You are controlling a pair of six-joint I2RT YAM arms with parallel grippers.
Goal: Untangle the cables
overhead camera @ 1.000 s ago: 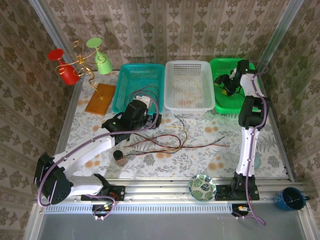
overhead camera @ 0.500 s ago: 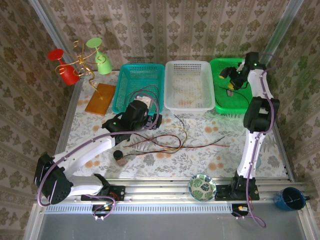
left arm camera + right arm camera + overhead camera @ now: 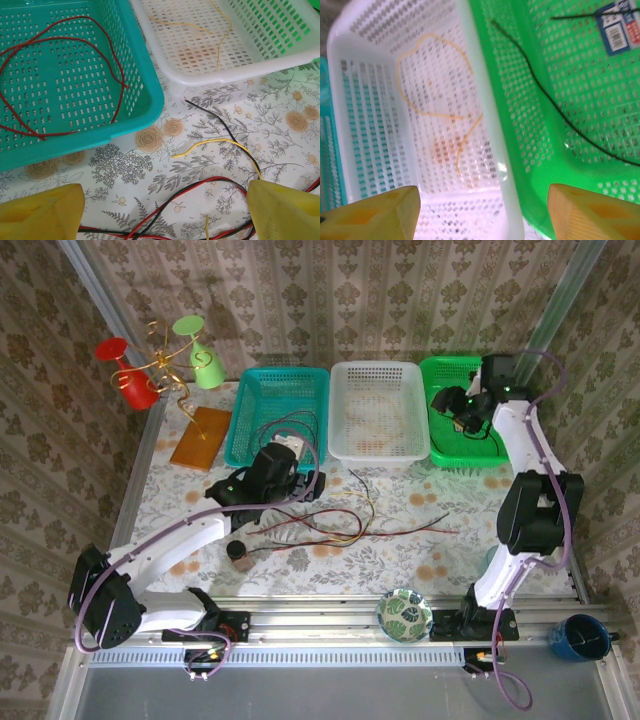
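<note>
Floral table [image 3: 425,565] | cables [image 3: 330,525] ran 9-to-3, at 5 o'clock off left gripper [image 3: 303,483], nearer, jaws apart | right gripper [image 3: 455,405] apart too

A red cable [image 3: 123,86] loops in the teal basket [image 3: 150,95], a yellow cable [image 3: 442,115] in the white basket [image 3: 480,100], and a black cable [image 3: 540,90] in the green basket [image 3: 520,165]. Tangled cables [image 3: 320,528] sprawl on the table [image 3: 400,560].

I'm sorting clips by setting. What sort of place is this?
Probably a staged robot test booth, not a home: a left arm and right arm bolted to a metal rail, wallpapered panels boxing in the floral table.
</note>
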